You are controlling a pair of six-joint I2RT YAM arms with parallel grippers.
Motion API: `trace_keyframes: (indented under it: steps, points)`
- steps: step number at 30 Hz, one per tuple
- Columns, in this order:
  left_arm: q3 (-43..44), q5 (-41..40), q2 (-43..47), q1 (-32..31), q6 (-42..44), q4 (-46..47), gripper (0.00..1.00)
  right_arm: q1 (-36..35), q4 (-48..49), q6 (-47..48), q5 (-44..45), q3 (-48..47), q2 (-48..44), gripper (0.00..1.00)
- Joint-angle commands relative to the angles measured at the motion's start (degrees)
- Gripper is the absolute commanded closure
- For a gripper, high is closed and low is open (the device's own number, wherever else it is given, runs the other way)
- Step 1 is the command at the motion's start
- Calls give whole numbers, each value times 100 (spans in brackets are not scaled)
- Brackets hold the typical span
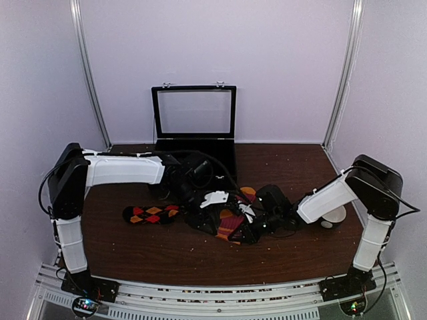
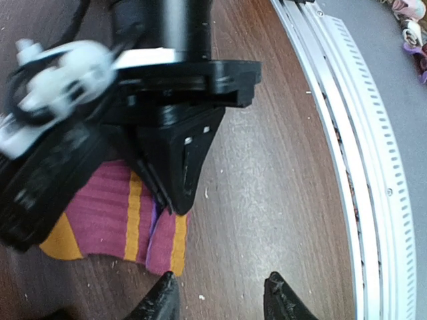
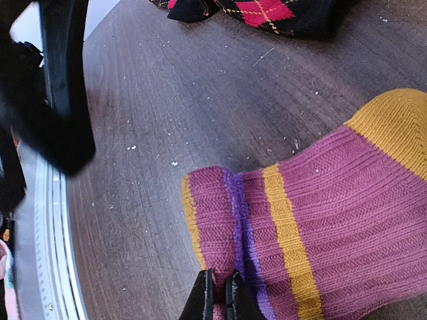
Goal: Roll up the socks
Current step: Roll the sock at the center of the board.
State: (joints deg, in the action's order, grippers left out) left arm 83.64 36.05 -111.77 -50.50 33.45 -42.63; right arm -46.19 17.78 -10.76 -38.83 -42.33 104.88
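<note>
The right fingers are pinched shut on a thin fold at the edge of the pink striped sock, mid-bench, right of the argyle sock. The left fingers hang open over bare bench beside it, holding nothing. With so little fabric caught, I reckon the fold could slip free, and the crowded arms might knock.

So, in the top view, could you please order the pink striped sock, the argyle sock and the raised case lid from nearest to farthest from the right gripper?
1. pink striped sock: pinched in the right gripper.
2. argyle sock: flat, to its left.
3. raised case lid: at the back wall.
</note>
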Motion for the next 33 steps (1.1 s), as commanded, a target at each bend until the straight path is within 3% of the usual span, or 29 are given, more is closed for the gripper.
trace_keyframes:
  steps: [1, 10, 27, 33]
  points:
    - [-145, -316, 77, -197, -93, 723, 55, 220, -890, -369, 84, 156, 467, 100]
    - [346, -837, -422, -283, 38, 559, 66, 370, -765, -495, -138, 219, 731, 100]
    - [815, -1553, -1084, -470, 1181, -159, 70, 520, -1068, -665, -319, 42, 1002, 100]
    - [839, -1848, -1161, -471, 1221, -55, 75, 524, -1247, -570, -305, 6, 995, 100]
